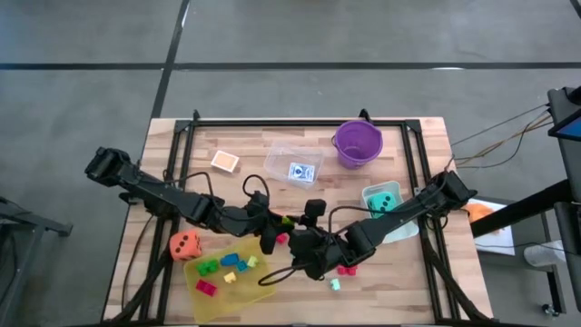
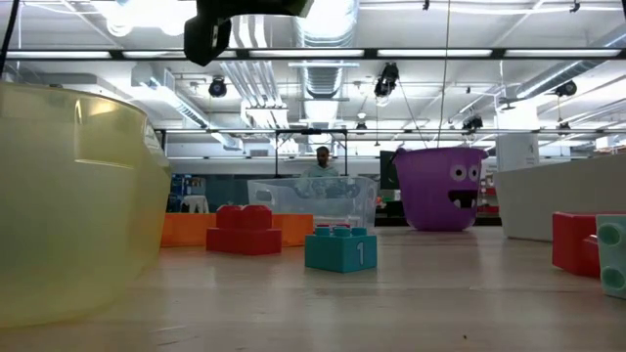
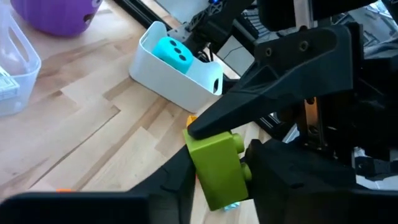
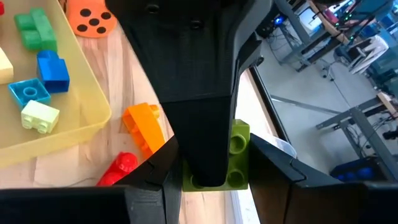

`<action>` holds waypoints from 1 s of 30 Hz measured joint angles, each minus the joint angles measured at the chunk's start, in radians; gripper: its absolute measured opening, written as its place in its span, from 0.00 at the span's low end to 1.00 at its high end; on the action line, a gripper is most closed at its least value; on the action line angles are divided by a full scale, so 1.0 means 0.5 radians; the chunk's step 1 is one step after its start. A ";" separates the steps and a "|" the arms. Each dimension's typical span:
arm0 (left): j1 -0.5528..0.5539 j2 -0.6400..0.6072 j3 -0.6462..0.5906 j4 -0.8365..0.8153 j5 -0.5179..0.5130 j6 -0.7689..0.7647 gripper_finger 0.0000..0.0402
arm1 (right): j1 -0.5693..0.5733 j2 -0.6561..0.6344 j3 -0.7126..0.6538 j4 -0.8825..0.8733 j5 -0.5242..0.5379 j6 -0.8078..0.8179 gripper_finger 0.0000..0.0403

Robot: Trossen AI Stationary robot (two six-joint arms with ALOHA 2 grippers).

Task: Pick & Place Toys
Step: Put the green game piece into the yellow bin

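A green brick (image 1: 289,221) hangs above the table's middle, between both grippers. My left gripper (image 3: 217,177) comes from the left and is shut on it. My right gripper (image 4: 211,177) comes from the right and is shut on it too. A yellow tray (image 1: 238,245) near the front left holds several small bricks. An orange die (image 1: 185,243) rests on the table beside the tray. A teal die (image 1: 383,198) sits in a white container. An orange wedge (image 4: 144,124) and a red brick (image 4: 118,169) lie on the table below the grippers. My left gripper pinches the green brick between its two fingers, one finger on the studded side (image 3: 244,167) and one on the opposite side. The fingers come roughly level from the table's left. The brick is lifted clear of the table. My right gripper pinches the same brick between its two fingers, from the table's right, slanting down. One fingertip (image 3: 202,127) lies on the brick's end face (image 3: 214,142). The left gripper's finger (image 4: 199,93) covers most of the brick, so only its studded edge (image 4: 239,149) shows.
A purple bucket (image 1: 357,143) and a clear tub (image 1: 293,163) with a card pack stand at the back. An orange piece (image 1: 224,162) lies at the back left. Red bricks (image 1: 347,269) and a small teal brick (image 1: 335,284) lie near the front.
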 joint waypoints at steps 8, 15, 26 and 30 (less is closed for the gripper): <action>0.002 -0.002 0.000 0.007 0.025 0.054 0.23 | 0.002 0.000 -0.002 0.020 0.013 -0.036 0.33; 0.002 0.003 -0.001 -0.002 0.051 0.149 0.19 | 0.002 -0.003 0.003 0.076 -0.088 -0.013 0.54; 0.006 -0.024 -0.002 -0.113 0.053 0.166 0.19 | 0.004 -0.004 0.002 0.029 -0.122 0.101 0.79; 0.006 -0.115 -0.002 -0.330 0.086 0.166 0.19 | 0.002 -0.003 -0.002 0.025 -0.119 0.407 0.80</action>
